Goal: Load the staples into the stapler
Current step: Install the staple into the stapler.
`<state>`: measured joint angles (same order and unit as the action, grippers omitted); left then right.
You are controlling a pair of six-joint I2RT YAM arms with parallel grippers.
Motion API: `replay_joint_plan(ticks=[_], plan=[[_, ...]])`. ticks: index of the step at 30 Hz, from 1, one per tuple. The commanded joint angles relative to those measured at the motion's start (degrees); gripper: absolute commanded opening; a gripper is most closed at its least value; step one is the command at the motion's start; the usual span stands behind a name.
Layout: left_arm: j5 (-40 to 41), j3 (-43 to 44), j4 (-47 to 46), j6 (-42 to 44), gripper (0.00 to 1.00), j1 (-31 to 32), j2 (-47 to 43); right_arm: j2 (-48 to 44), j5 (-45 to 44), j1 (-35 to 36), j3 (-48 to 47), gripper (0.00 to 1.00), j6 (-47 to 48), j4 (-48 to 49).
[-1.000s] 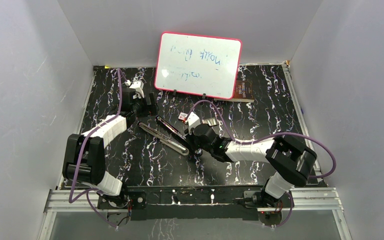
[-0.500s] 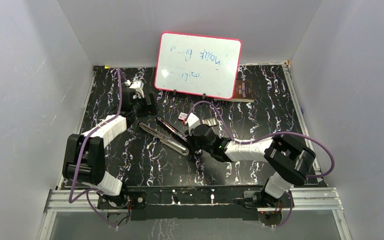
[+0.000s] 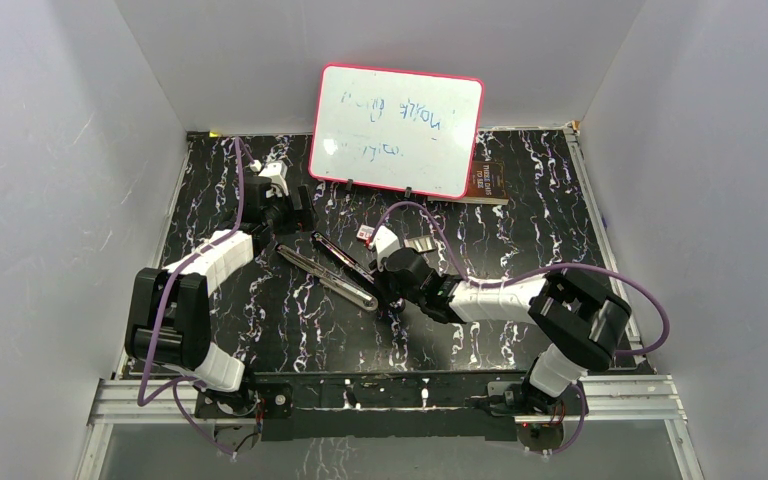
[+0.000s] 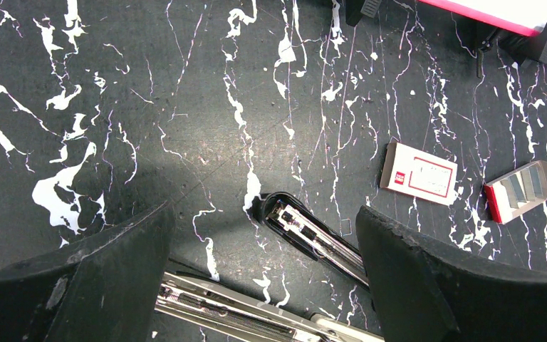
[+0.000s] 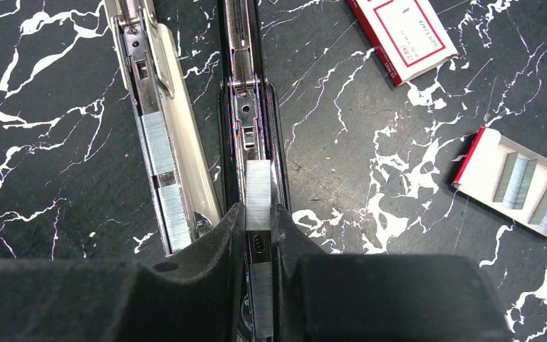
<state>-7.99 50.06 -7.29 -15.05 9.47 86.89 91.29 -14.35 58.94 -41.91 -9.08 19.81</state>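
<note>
On the marbled black tabletop (image 5: 57,142), only your right wrist view shows the right gripper (image 5: 258,214) pinching staples (image 5: 258,189) above the stapler (image 5: 246,114), centre frame. Your left gripper (image 4: 263,214) gapes wide, empty.

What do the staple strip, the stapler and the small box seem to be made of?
The staple strip looks like metal: silvery grey, finely ribbed. The stapler has a glossy black shell, probably plastic, around a shiny metal rail. The small box seems to be printed cardboard: matte white, red label.
</note>
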Motion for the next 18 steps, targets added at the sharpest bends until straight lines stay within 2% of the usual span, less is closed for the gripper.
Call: replay_joint_plan(ticks=[1,10,18], plan=[[-0.48,-0.40,-0.88,0.01,0.96,-0.36,-1.68,-0.08,1.30,0.29,-2.62,0.00,-1.11,-0.84],[-0.49,-0.33,-0.82,0.02,0.96,-0.33,-1.78,-0.95,1.04,0.21,-2.83,0.00,-1.50,-1.33],[-0.60,-0.31,-0.88,-0.06,0.96,-0.36,-1.66,-3.52,-1.95,0.12,-2.66,0.00,-0.21,2.04]])
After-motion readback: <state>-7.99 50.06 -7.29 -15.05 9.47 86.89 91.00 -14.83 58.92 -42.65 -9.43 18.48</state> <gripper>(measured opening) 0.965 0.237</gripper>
